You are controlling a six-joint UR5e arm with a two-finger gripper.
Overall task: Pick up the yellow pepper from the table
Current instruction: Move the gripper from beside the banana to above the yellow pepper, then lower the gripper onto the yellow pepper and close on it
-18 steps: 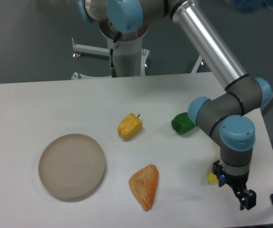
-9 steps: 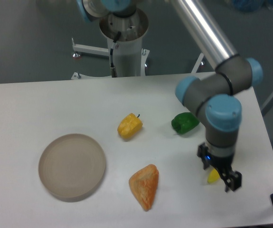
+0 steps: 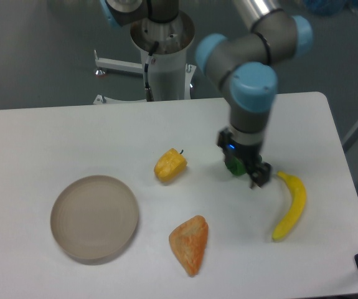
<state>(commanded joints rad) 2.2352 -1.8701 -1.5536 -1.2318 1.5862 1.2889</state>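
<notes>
The yellow pepper (image 3: 169, 165) lies on the white table (image 3: 54, 131) near its middle, a small blocky yellow-orange piece with a short dark stem pointing up and right. My gripper (image 3: 257, 177) hangs to its right, about a hand's width away, over the green pepper (image 3: 231, 167), which it mostly covers. Nothing shows between the fingers. They are dark and blurred, and they stand open.
A round beige plate (image 3: 94, 216) sits at the front left. An orange triangular wedge (image 3: 190, 243) lies in front of the yellow pepper. A long yellow banana (image 3: 291, 205) lies at the right, near the table's edge.
The arm has swung from the front right corner leftward and back, now over the green pepper. The banana, earlier hidden behind the gripper, is in full view.
</notes>
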